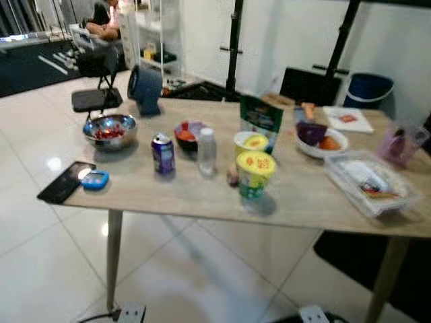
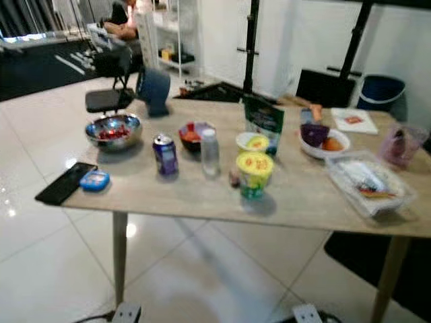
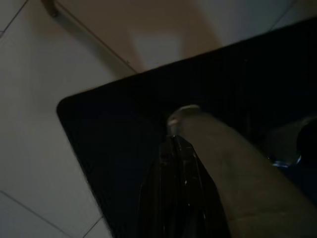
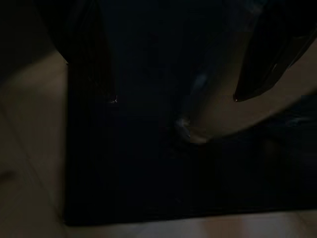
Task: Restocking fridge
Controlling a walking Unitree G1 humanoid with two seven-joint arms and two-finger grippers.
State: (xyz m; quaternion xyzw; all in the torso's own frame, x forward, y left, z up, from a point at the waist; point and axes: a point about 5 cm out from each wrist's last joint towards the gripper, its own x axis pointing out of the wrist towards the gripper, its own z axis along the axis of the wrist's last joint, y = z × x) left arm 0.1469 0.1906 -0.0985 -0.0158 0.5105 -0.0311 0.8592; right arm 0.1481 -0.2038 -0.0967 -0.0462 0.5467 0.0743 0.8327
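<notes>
A light wooden worktop (image 1: 303, 202) on a white tiled floor (image 1: 40, 256) carries a spread of food and drink items seen from the robot's head camera. Near the front edge stands a yellow-lidded cup (image 1: 255, 173), with a second yellow-topped cup (image 1: 251, 142) just behind it and a green packet (image 1: 261, 120) upright beyond that. To their left a clear plastic bottle (image 1: 207, 152) stands beside a purple drink can (image 1: 162, 153), with a small bowl of red food (image 1: 189, 134) behind them. A steel bowl (image 1: 110, 130) holding red pieces sits toward the left end, near a black phone (image 1: 66, 181) and a small blue object (image 1: 94, 179) at the corner. On the right are a white bowl (image 1: 321, 138) of purple and orange produce and a clear plastic tray (image 1: 369, 180). The left gripper (image 3: 173, 163) hangs over a black mat (image 3: 114, 148), fingers pressed together; the right gripper (image 4: 173, 99), in deep shade, has its fingers spread.
</notes>
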